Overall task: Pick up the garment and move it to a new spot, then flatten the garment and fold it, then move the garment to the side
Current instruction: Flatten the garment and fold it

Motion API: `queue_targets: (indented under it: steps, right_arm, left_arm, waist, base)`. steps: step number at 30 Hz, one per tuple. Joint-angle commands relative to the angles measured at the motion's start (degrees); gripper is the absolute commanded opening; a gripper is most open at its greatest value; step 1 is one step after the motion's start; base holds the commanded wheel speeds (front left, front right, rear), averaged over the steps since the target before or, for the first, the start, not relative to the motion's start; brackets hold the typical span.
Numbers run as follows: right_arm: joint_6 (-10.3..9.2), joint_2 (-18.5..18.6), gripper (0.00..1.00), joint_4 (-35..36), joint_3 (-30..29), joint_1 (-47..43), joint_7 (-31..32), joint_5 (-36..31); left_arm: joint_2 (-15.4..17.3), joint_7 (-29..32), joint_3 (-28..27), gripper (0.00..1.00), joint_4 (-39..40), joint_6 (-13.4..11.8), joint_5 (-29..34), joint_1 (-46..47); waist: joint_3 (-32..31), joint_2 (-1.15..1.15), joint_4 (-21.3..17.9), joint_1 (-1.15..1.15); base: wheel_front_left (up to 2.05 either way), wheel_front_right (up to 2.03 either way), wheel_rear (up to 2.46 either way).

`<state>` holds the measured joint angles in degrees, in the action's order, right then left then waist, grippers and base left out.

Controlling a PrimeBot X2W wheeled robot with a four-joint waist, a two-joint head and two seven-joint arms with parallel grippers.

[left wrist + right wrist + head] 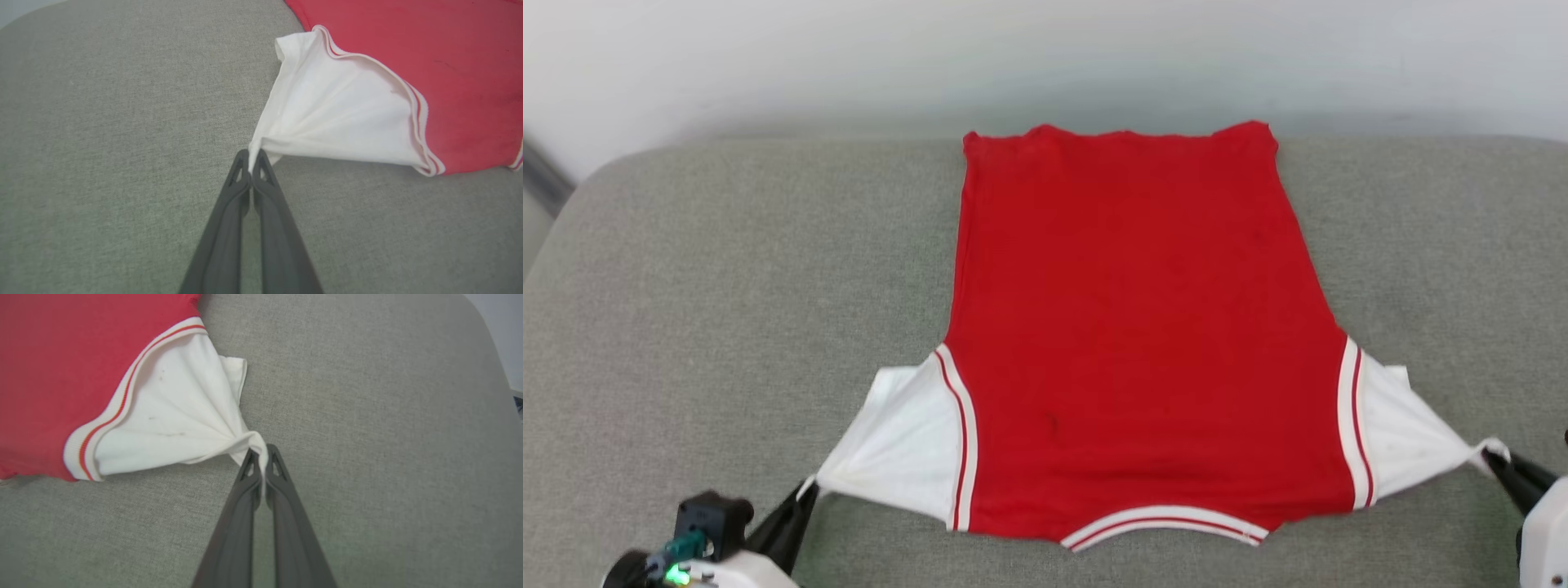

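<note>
Left tool (pixel 806 488) at lower left & right tool (pixel 1490 456) at lower right each clamp a white sleeve tip, prob. pulling outward so the garment (pixel 1127 327), mid-frame on the grey cushion (pixel 727 286), lies flat & taut for folding.

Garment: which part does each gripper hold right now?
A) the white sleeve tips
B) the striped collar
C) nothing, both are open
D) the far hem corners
A: the left gripper and the right gripper are each shut on the bunched tip of a white sleeve, stretching the garment sideways on the grey cushion.
</note>
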<state>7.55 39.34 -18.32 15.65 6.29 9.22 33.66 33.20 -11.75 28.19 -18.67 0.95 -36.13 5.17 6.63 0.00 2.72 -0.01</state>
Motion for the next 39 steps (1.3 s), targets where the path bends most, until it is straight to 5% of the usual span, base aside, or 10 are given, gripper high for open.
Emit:
queue_targets:
  steps: [1,14,16,27,39]
  right_arm:
    - [-0.12,0.41,0.00,0.17,-0.14,-0.99,0.22,0.37]
    - [-0.11,-0.19,0.00,4.74,-2.36,-8.63,6.41,6.42]
    - [-0.09,-0.59,1.00,5.57,-3.47,-8.25,8.53,8.91]
    - [-0.07,-0.46,1.00,13.90,-12.67,1.42,20.58,12.70]
    - [-0.07,-9.04,1.00,12.89,-23.78,30.53,46.92,-1.37]
  left_arm:
    - [0.22,0.04,-0.21,0.00,0.13,-0.46,-0.35,-0.72]
    - [0.28,1.12,0.15,0.00,5.35,-2.91,-1.92,-6.43]
    - [0.79,1.74,0.80,0.00,6.36,-2.00,-1.84,-6.25]
    - [1.47,5.03,1.84,0.00,19.06,-3.30,-2.36,-7.32]
    - [0.04,8.22,4.77,0.00,33.22,-4.65,0.66,-3.99]
  waist:
    - [-0.71,0.00,-0.23,0.01]
    - [-0.57,0.00,-0.02,0.01]
    - [-0.12,0.00,0.10,0.01]
    - [4.43,0.00,2.98,0.01]
    - [20.28,0.00,12.14,0.01]
  base:
    - [0.00,0.00,0.00]
    - [0.00,0.00,0.00]
    - [0.00,0.00,0.00]
    - [0.00,0.00,0.00]
    - [0.00,0.00,0.00]
